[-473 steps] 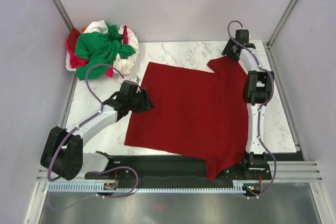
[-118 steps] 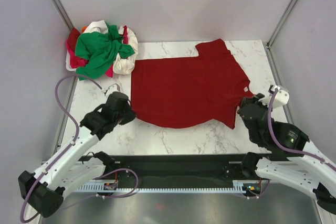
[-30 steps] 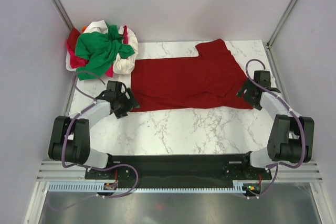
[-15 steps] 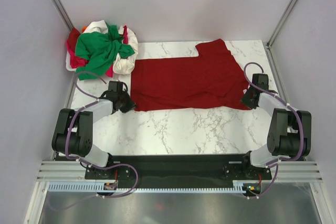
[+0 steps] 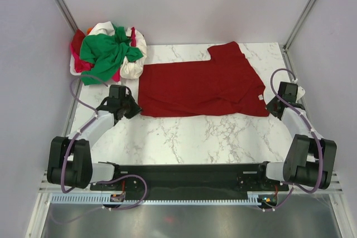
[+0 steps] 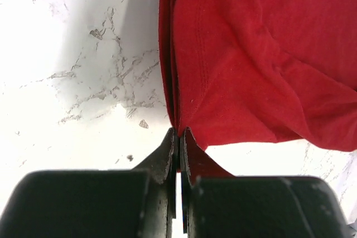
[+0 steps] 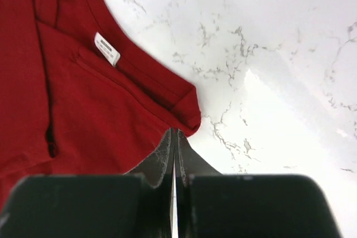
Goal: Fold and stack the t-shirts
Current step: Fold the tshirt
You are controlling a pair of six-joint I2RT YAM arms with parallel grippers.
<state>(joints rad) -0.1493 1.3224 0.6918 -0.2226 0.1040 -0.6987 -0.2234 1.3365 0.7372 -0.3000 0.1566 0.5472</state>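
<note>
The dark red t-shirt (image 5: 201, 87) lies folded in a wide band across the back half of the marble table (image 5: 195, 135), its small white tag (image 5: 260, 97) near the right end. My left gripper (image 5: 133, 110) is shut at the shirt's near left corner. In the left wrist view the cloth (image 6: 251, 54) draws to a point between that gripper's (image 6: 179, 131) tips. At the near right corner my right gripper (image 5: 273, 107) is also shut. In the right wrist view its tips (image 7: 174, 131) are just over the hem just left of the corner, below the tag (image 7: 106, 48).
A heap of other t-shirts sits at the back left corner: a bright green one (image 5: 103, 48) on top, a white one (image 5: 131, 68) and a pinkish-red one (image 5: 78, 62) beneath. Grey walls and frame posts enclose the table. Bare marble lies in front of the shirt.
Both grippers have gone from open to shut at the shirt's near corners. The left one has moved slightly outward, the right one much farther, mostly toward the front.
</note>
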